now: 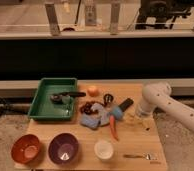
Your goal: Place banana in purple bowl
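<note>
Gripper (140, 115) is hovering low near the tabletop's right edge, directly over where the banana lay (whether it is clamping anything, I cannot tell). That banana is no longer lying just right of the carrot (113, 126). Along the front edge, the purple bowl (63, 148) is sitting between the orange-red bowl (26, 148) and the white cup (104, 149).

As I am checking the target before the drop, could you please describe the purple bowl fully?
The round, glossy purple bowl stands upright and empty, a pale shine inside, at the wooden table's near edge between the orange-red bowl and the white cup. The gripper is well apart, across the table.
</note>
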### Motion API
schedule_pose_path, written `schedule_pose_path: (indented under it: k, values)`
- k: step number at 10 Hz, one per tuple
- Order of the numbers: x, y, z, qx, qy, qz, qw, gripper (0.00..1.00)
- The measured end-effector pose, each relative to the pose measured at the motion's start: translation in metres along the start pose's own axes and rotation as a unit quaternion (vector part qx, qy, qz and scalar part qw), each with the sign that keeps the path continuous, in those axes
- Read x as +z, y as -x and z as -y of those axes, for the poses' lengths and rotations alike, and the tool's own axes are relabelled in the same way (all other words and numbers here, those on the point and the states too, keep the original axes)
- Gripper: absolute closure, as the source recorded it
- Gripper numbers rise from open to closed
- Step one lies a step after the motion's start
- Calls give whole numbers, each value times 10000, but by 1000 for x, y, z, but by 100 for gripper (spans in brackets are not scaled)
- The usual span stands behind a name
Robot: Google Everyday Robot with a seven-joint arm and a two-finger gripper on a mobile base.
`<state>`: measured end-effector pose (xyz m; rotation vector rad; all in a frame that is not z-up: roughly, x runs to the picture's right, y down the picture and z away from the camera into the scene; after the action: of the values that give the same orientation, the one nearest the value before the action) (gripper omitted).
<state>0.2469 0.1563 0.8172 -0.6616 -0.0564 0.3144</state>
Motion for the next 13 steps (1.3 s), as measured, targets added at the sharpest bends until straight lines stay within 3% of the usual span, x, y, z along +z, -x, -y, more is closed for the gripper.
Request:
schedule_pose_path:
  k: [2, 5, 6, 8, 9, 10, 13]
  values:
    - [-29, 20, -3, -307, -111, 76, 9994, 100]
    - [-35, 69, -12, -884, -177, 143, 9958, 100]
    - [-33, 103, -21, -1269, -166, 205, 9916, 100]
    - [-33, 132, -28, -1699, -164, 285, 9849, 100]
    - [-34, 144, -31, -1984, -165, 338, 9794, 100]
    - [-35, 147, -32, -2120, -161, 373, 9764, 100]
    - [-36, 148, -32, -2146, -151, 398, 9758, 100]
